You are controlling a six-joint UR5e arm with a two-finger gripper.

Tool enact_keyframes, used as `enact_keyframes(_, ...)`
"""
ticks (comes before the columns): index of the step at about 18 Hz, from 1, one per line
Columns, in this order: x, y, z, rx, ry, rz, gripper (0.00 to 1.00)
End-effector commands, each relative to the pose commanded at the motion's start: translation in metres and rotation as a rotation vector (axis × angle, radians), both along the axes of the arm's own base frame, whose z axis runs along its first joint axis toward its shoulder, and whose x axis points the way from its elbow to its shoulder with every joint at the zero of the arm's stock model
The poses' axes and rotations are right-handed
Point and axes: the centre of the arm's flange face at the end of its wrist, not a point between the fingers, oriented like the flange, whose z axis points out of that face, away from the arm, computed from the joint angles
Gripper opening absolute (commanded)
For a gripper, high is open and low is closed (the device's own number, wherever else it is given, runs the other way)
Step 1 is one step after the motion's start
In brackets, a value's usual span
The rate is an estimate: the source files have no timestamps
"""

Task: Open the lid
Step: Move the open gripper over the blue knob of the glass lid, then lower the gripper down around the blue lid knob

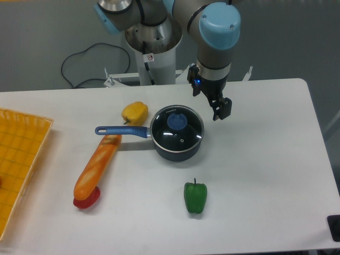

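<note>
Your gripper (221,109) hangs just right of the pan (177,135), holding nothing; its jaws are wide open. Lid (177,127) sits on the pan.

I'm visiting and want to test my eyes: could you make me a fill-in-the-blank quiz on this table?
1. The lid has a ____ knob at its centre.
2. The lid sits on the ____, not lifted.
3. The pepper nearest the camera is ____.
4. The gripper holds ____.

Missing words: blue; saucepan; green; nothing
</note>
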Motion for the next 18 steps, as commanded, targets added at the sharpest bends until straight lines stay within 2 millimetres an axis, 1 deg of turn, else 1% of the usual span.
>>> enact_keyframes(5,0.006,0.002,-0.005,0.022,-0.032,0.167,1.0)
enact_keyframes(10,0.005,0.007,-0.007,0.038,-0.05,0.251,1.0)
enact_keyframes(11,0.004,0.01,-0.004,0.04,-0.046,0.275,1.0)
enact_keyframes(14,0.012,0.028,-0.008,0.042,-0.042,0.255,1.0)
enact_keyframes(16,0.012,0.03,-0.006,0.052,-0.029,0.262,1.0)
enact_keyframes(18,0.01,0.031,-0.005,0.061,-0.018,0.309,1.0)
